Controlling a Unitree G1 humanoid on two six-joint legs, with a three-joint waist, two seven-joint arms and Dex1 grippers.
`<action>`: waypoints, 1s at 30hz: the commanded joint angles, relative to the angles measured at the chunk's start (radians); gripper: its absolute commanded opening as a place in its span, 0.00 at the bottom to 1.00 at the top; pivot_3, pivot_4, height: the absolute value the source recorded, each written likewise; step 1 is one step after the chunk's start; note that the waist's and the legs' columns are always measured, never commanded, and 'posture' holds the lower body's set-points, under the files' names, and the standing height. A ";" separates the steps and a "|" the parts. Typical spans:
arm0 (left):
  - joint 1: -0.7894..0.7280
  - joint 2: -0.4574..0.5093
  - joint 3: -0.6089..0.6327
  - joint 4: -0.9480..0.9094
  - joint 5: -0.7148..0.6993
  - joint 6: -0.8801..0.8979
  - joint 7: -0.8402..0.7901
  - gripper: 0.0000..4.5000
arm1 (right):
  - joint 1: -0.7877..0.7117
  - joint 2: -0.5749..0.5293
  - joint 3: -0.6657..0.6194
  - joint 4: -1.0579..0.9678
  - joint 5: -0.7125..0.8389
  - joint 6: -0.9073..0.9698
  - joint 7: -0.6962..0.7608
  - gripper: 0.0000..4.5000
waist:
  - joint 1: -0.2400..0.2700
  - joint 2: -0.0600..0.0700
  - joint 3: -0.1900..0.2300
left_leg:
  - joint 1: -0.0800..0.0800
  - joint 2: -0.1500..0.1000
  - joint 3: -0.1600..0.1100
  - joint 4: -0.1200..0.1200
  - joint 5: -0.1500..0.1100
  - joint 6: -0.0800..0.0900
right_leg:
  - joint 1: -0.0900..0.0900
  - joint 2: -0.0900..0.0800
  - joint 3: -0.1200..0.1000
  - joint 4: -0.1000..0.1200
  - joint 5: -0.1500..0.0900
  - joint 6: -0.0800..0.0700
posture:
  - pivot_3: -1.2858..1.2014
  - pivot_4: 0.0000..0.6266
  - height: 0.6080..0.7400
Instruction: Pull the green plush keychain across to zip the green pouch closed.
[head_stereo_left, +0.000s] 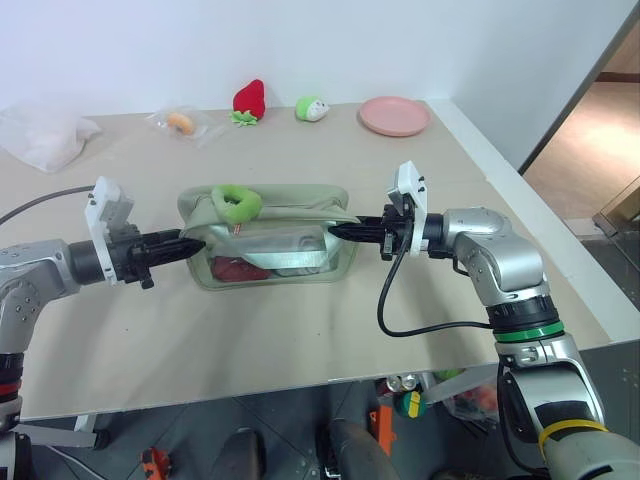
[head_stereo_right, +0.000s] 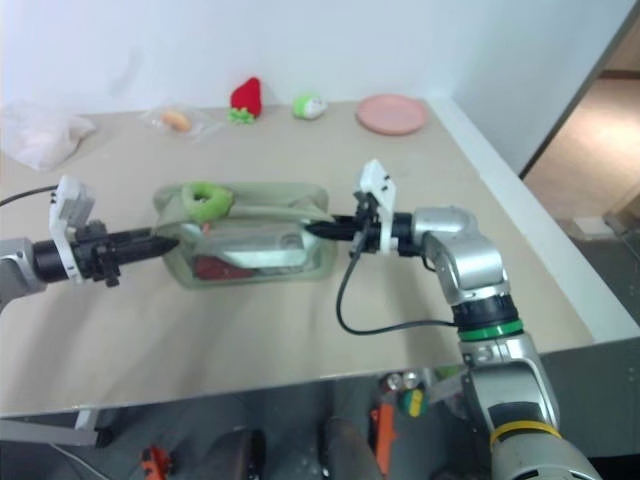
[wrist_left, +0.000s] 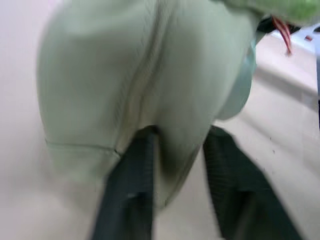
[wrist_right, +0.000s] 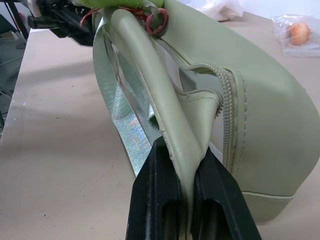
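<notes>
On the tan table (head_stereo_left: 300, 330), about midway across, lies the green pouch (head_stereo_left: 275, 250), with the green plush keychain (head_stereo_left: 238, 203) sitting on top at the end nearer the robot's left arm. The right gripper (head_stereo_left: 340, 229) is clamped tight on a fold of the pouch's fabric at the opposite end, pinning that side; the right wrist view shows the two black fingers (wrist_right: 160, 200) pressed together on the seam beside the zipper (wrist_right: 230, 115), whose teeth gape apart there. The left gripper (head_stereo_left: 190, 245) is at the pouch's other end, and in the left wrist view its fingers (wrist_left: 132, 185) straddle a fold of the pale fabric with a gap between them, so they look part-way closed rather than firmly pinching; I cannot tell whether it has a real grip. It is on the bag's end, below the keychain, not on the keychain itself. So the bracing looks set, but the pull itself seems not yet begun: the keychain sits at its starting end and the zip appears open along its length. Left to do, as I judge it, is taking hold of the keychain and drawing it toward the right gripper.
</notes>
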 joint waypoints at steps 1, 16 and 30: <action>-0.020 0.002 0.014 -0.022 -0.009 -0.017 -0.022 0.01 | 0.001 -0.009 -0.011 -0.038 0.009 0.007 -0.003 0.00 | 0.000 0.000 0.000 | 0.000 0.000 0.000 0.000 0.000 0.000 | 0.000 0.000 0.000 0.000 0.000 0.000 | 0.52 0.24 1.00; -0.027 -0.040 -0.036 -0.051 0.052 -0.017 0.038 0.00 | 0.014 -0.015 -0.018 -0.024 -0.007 0.010 -0.042 0.23 | 0.003 0.000 0.000 | 0.000 -0.002 0.000 0.002 0.000 0.000 | 0.001 -0.001 0.000 0.000 0.001 0.002 | 0.52 0.24 1.00; 0.009 -0.046 -0.027 -0.075 0.047 -0.029 0.038 0.00 | 0.037 -0.149 -0.120 -0.090 0.038 0.029 -0.021 1.00 | 0.019 0.000 0.000 | -0.001 -0.004 0.000 0.002 0.000 0.000 | 0.001 -0.002 0.000 0.000 0.000 0.004 | 0.52 0.24 1.00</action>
